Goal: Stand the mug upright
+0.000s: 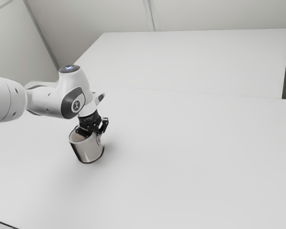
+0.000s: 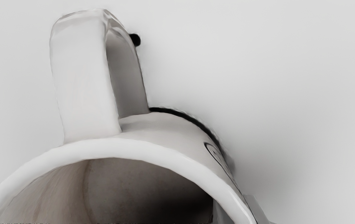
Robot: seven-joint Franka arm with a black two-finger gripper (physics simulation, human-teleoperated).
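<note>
Your mug (image 2: 165, 127) leans in the end effector (image 1: 91, 135), its mouth tipped toward the exterior view's left and its base lower down, toward the right. Looking into it, you see a brownish-grey inner wall (image 2: 127, 186) with a soft vertical streak, sinking into deep shadow on the side where the end effector reaches in. One finger (image 2: 220, 214) is inside the mug and the other (image 2: 254, 205) lies against its outside, so you have the mug's wall pinched between them, the fingers closed down to about its thickness.

The mug sits right beneath the end effector, with the handle (image 2: 84, 77) standing out from the mug's side, away from the pinched stretch of rim (image 2: 127, 148). You cannot tell whether the base touches the surface (image 1: 190, 157).

The rim is thick, smooth and glossy white; the handle is a broad, flat-faced loop. Your mug's body is a pale, rounded cylinder with a black-outlined emblem (image 2: 214, 154) and a black band (image 2: 189, 119) at the base.

The smooth white arm (image 1: 47, 101) comes in above the mug from the exterior view's left. The matte, pale grey surface spreads around the mug, and well beyond it lie a flat pale panel (image 1: 190, 62) and an off-white wall (image 1: 205, 14).
</note>
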